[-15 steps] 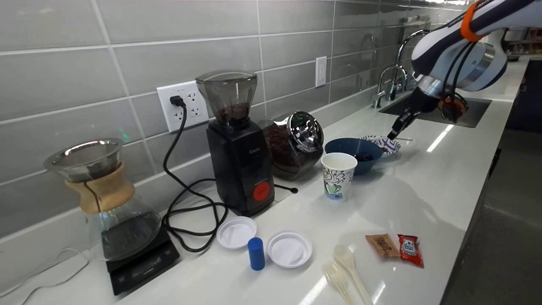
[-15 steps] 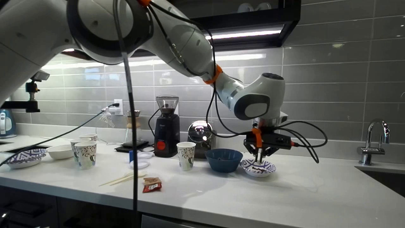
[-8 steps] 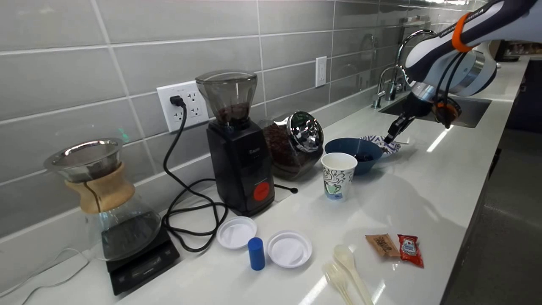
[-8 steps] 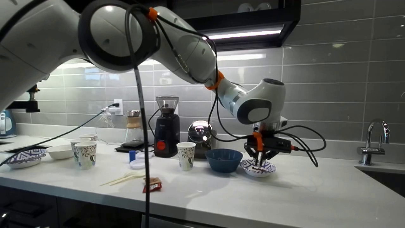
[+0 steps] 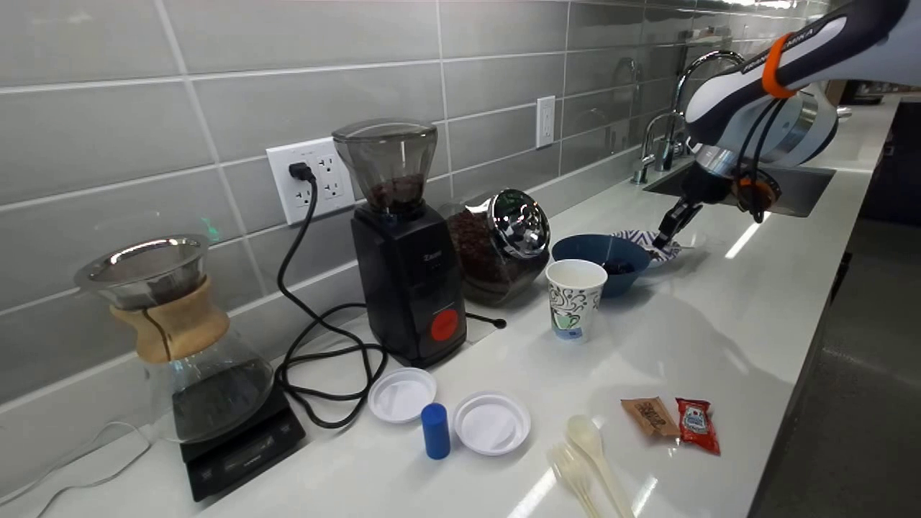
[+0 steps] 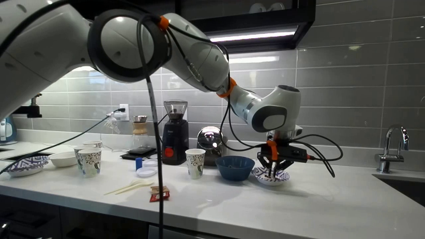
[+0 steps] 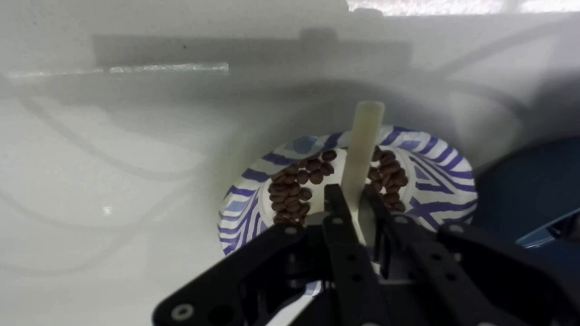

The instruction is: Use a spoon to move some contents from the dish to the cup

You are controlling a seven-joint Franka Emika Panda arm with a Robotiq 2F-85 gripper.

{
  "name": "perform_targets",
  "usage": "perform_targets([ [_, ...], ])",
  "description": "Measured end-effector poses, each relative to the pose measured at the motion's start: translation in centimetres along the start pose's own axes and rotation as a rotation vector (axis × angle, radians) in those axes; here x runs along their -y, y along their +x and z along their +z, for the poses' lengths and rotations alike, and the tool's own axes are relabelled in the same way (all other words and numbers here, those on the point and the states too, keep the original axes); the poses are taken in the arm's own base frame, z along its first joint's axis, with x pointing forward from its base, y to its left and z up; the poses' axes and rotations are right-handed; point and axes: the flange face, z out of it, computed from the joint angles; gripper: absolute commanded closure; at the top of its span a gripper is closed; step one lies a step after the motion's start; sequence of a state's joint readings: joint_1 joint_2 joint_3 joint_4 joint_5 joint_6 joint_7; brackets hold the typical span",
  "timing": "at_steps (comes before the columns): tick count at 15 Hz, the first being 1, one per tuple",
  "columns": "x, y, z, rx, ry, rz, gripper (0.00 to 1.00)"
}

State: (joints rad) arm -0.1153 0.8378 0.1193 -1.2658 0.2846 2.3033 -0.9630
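holding the pale plastic spoon (image 7: 364,136) by its handle, the gripper (image 7: 351,191) stands over the purple-patterned paper bowl (image 7: 439,167), its fingers close together with just the handle between them; the scoop end is hidden. coffee beans (image 7: 290,194) lie in that bowl on both sides of the handle.

in both exterior views the dark blue bowl (image 6: 235,171) stands between the paper bowl and the upright white paper cup (image 6: 195,165), squarely in the path between them; it is just beside the paper bowl, though whether the two touch i cannot tell.

on the far side in an exterior view, near the tiled wall (image 6: 342,79), are the chrome-lidded glass jar (image 6: 211,146), left of it the black coffee grinder (image 6: 175,142), and farther left the pour-over carafe (image 5: 176,331) on a flat black scale (image 5: 245,457). nearer than these, left of the cup, a blue cylinder (image 6: 138,163) stands beside two white lids (image 6: 146,172); a loose spoon (image 5: 601,460), a fork (image 5: 575,478), a brown packet (image 5: 651,417) and a red packet (image 5: 697,426) lie toward the near edge of the counter (image 6: 298,205), and a black cable (image 6: 161,212) hangs in front of the packets. at the far left are three more paper cups (image 6: 90,162), a white bowl (image 6: 63,160) and a stack of patterned bowls (image 6: 28,166); to the right, a chrome faucet (image 6: 386,151) rises by the sink (image 6: 405,186).
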Motion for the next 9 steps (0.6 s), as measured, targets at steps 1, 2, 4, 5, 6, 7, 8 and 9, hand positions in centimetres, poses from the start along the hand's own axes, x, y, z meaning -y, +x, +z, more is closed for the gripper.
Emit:
perform_targets([
  [1,0.0,0.0,0.1,0.006,-0.002,-0.004,0.62],
  [2,0.0,0.0,0.2,0.012,-0.003,-0.007,0.6],
  [4,-0.1,0.1,0.3,0.017,-0.006,-0.011,0.49],
  [5,-0.1,0.2,0.2,0.015,-0.007,-0.015,0.41],
  [6,0.1,0.5,0.1,0.01,-0.007,-0.018,0.34],
  [7,0.3,0.9,-0.2,0.002,-0.005,-0.022,0.28],
  [8,0.6,1.4,-0.7,-0.006,-0.006,-0.028,0.2],
  [9,1.0,1.9,-1.4,-0.013,-0.007,-0.032,0.14],
])
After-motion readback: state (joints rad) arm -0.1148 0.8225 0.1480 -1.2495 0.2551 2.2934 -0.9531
